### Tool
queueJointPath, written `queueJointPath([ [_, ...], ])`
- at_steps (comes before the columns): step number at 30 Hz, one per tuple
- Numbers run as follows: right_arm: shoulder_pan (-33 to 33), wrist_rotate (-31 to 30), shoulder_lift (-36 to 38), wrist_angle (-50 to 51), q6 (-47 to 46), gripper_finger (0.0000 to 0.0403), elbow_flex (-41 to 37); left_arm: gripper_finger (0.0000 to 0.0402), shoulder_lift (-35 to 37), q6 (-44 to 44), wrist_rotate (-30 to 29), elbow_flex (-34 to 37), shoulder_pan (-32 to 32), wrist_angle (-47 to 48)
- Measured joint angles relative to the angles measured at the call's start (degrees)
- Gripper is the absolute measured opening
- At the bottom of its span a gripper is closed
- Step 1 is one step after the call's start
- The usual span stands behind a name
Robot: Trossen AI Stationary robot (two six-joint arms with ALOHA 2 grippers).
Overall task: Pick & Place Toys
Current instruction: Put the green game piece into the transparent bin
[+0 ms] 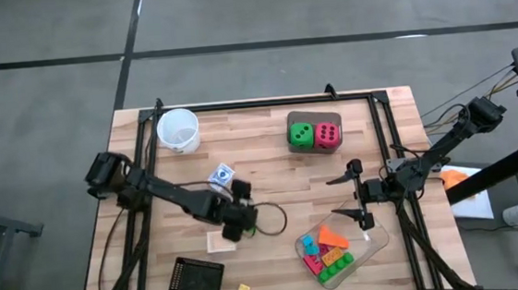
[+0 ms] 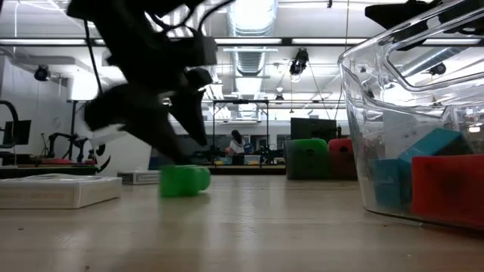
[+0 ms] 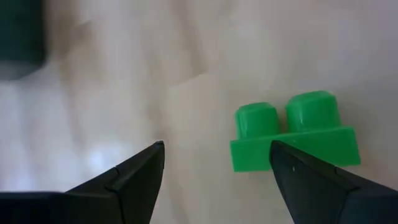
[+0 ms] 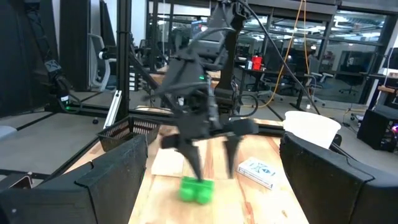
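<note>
Above the pale wooden table (image 1: pixel 270 163), the left gripper (image 3: pixel 217 171) is hanging with fingers apart over a glossy two-stud green brick (image 3: pixel 292 134); the right gripper (image 1: pixel 357 193) is waiting spread beside the clear tray (image 1: pixel 376 238).

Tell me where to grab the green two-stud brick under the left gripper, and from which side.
Grip the green brick across its flat base, below the two studs, coming straight down from above. It lies on its side on the bare wood, studs pointing level, so its flat faces probably offer the firmest hold. The left gripper is open above it but off-centre: one finger overlaps the brick, so shift sideways before closing.
</note>
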State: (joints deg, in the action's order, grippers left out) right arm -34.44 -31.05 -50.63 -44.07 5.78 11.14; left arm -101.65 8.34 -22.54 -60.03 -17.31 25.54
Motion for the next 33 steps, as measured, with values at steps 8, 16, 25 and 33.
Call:
queueJointPath([
  [8, 0.00, 0.00, 0.00, 0.04, 0.00, 0.0356, 0.00, 0.0295, 1.79, 9.70, -0.25, 0.07, 3.54, -0.19],
  [16, -0.02, 0.06, -0.02, 0.20, 0.00, 0.0356, 0.00, 0.0295, 0.90, 26.68, 2.87, 0.07, 3.69, -0.19],
  [25, -0.02, 0.48, -0.02, 0.29, 0.00, 0.0356, 0.00, 0.0295, -1.05, 37.26, 4.14, 0.09, 3.87, -0.20],
  [33, 0.00, 0.50, -0.02, 0.39, 0.00, 0.0356, 0.00, 0.0295, -1.91, 41.02, 7.74, -0.04, 4.16, -1.02],
])
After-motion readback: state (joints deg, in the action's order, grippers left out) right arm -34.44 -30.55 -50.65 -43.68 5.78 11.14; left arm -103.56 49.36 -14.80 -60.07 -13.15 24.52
